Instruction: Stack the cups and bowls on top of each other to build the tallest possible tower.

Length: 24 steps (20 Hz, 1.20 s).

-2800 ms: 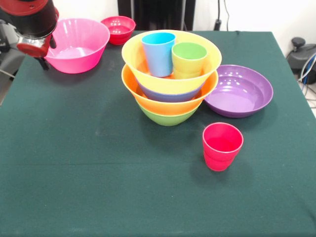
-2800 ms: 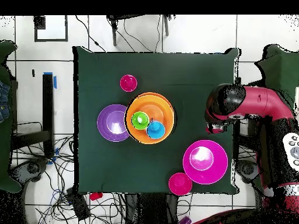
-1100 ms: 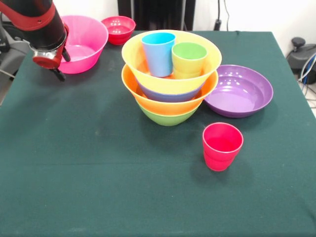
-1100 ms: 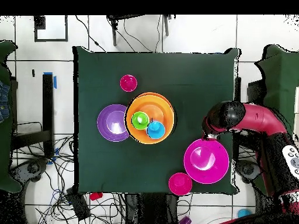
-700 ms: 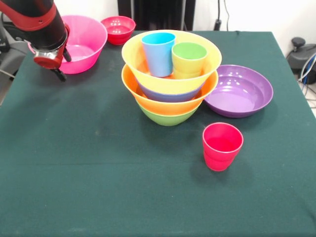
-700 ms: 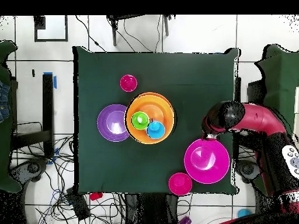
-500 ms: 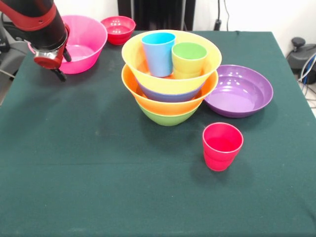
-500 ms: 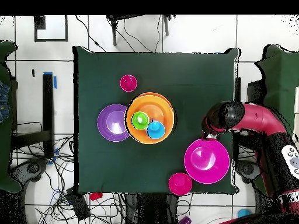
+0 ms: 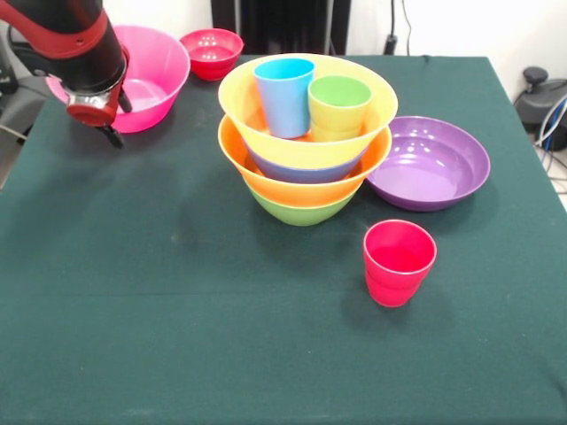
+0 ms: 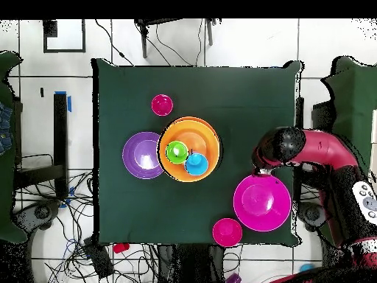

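Note:
The tower (image 9: 301,190) stands mid-table: a green bowl (image 9: 301,211) as base, then an orange bowl (image 9: 266,177), a blue bowl (image 9: 301,170) and a yellow bowl (image 9: 266,124). A light blue cup (image 9: 284,96) and a green cup (image 9: 338,106) stand in the top bowl. The red cup (image 9: 399,262) stands alone in front. The large pink bowl (image 9: 159,66) sits at the far left corner. My gripper (image 9: 113,119) straddles its near rim and is fully open; it also shows in the overhead view (image 10: 259,171).
The purple bowl (image 9: 434,164) lies just right of the tower. The small red bowl (image 9: 213,51) sits at the far edge beside the pink bowl. The table's left edge (image 9: 18,168) is close to my gripper.
My arm has come down from the table's far left corner to the pink bowl's near rim. The pink bowl has shifted slightly. The tower and the other pieces have not moved.

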Available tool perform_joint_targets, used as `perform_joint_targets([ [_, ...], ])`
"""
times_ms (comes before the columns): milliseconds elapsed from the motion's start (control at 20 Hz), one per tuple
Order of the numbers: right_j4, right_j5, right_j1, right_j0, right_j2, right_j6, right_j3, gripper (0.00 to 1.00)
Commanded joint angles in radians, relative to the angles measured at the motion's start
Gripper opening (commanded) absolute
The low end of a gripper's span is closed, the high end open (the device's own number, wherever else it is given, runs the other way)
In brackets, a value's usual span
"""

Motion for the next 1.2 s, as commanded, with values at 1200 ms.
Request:
perform_joint_targets([
  [1200, -0.232, 0.066, 0.024, 0.108, -0.116, -0.177, -0.109, 1.0],
])
